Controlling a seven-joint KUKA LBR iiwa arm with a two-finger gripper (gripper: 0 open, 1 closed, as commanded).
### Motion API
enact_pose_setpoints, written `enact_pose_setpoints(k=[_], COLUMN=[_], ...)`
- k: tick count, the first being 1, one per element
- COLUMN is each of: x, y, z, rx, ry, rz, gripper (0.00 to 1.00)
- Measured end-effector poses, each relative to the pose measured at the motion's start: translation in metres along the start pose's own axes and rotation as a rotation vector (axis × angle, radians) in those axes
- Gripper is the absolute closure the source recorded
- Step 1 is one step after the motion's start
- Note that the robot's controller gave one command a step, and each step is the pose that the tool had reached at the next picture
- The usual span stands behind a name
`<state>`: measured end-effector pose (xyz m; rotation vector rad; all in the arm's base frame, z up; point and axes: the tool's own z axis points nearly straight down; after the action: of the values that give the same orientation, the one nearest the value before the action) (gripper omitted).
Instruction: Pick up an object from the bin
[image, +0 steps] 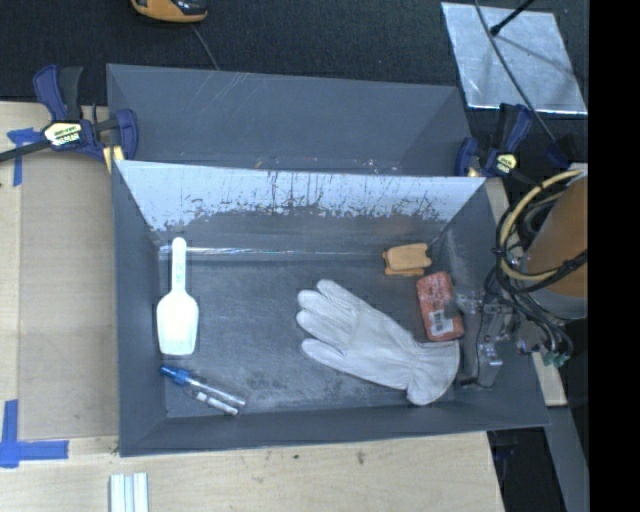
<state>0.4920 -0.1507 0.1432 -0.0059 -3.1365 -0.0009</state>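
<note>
My gripper (480, 352) hangs low by the bin's right wall, just right of the cuff of a white work glove (365, 340) that lies flat in the middle right of the bin floor. A small red packet with a label (438, 306) lies right above the cuff, just left of the gripper. A tan, wood-coloured block (406, 259) sits a little further back, near the far wall.
A white plastic scoop (177, 310) lies at the bin's left side, handle pointing to the far wall. A blue and silver pen (201, 389) lies at the front left corner. The arm with its cables stands over the right rim.
</note>
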Motion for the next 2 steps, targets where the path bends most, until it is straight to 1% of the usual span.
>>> enact_pose_setpoints(k=[1,2], x=[-0.002,-0.047], y=[0.001,0.029], z=[-0.004,0.039], rx=[0.002,0.005], ry=[-0.008,-0.018], rz=[-0.003,-0.03], gripper=[0.0,0.0])
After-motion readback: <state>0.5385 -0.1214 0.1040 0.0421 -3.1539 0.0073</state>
